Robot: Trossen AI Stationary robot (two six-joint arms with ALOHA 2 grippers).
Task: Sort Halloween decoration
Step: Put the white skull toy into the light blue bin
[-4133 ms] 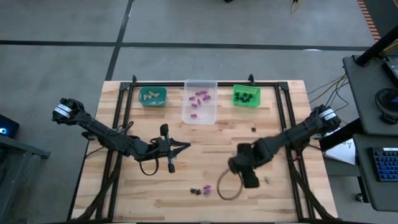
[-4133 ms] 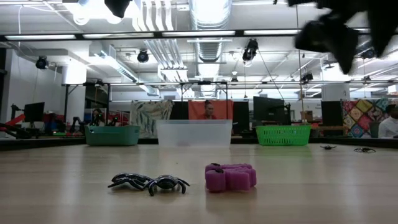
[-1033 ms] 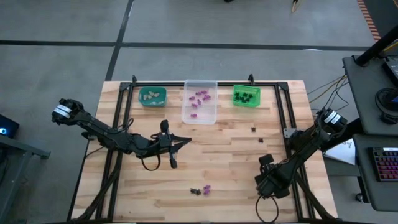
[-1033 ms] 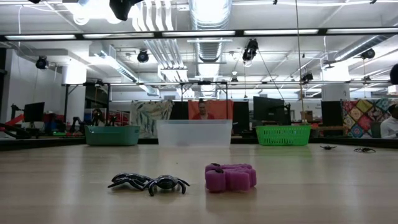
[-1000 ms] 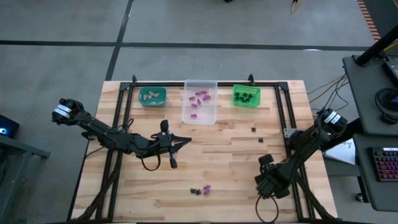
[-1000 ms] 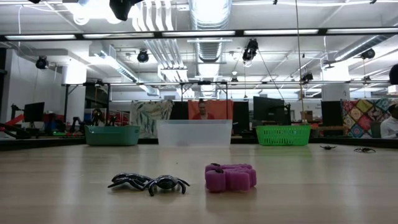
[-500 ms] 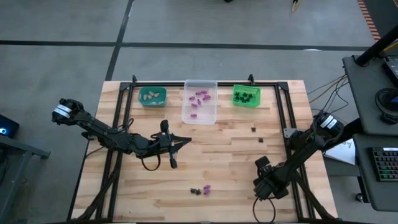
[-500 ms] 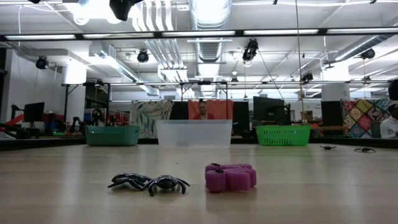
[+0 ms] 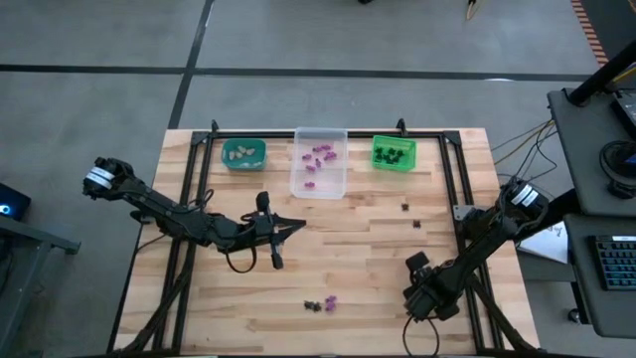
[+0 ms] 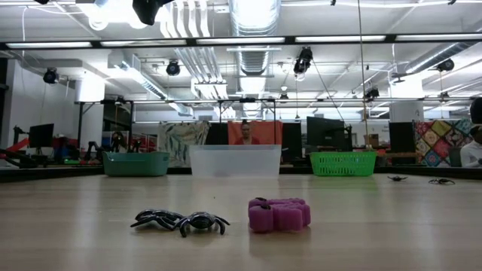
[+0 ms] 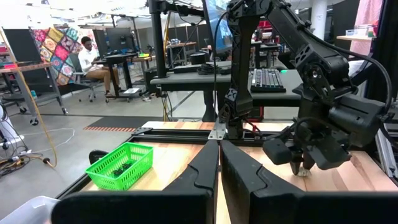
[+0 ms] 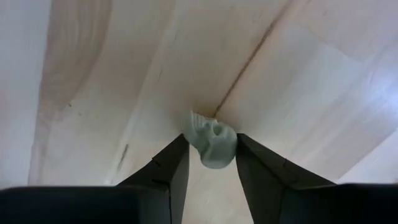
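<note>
A pale skull trinket (image 12: pixel 211 144) lies on the wood near the table's near right corner. My right gripper (image 12: pixel 211 149) points down over it, one finger on each side; in the high view its body (image 9: pixel 425 296) hides the skull. A purple trinket (image 10: pixel 279 214) and black spider trinkets (image 10: pixel 181 220) lie on the table near its front middle, also seen from above as purple (image 9: pixel 331 301) and black (image 9: pixel 313 305). My left gripper (image 9: pixel 298 231) waits shut and level over the table's centre left. My right gripper has the skull between its two fingertips (image 12: pixel 171 165), which meet the skull's opposite sides (image 12: pixel 191 134). The fingers come from above, pointing down. The skull rests on the table top.
At the far edge stand a teal bin (image 9: pixel 243 153) with pale pieces, a clear bin (image 9: pixel 319 169) with purple pieces and a green bin (image 9: pixel 394 153) with black pieces. Two small black trinkets (image 9: pixel 404 207) (image 9: pixel 416 223) lie right of centre. Black frame rails run along the table's sides.
My right gripper has sunk a little toward the table at the near right and drifted toward the table's right edge.
</note>
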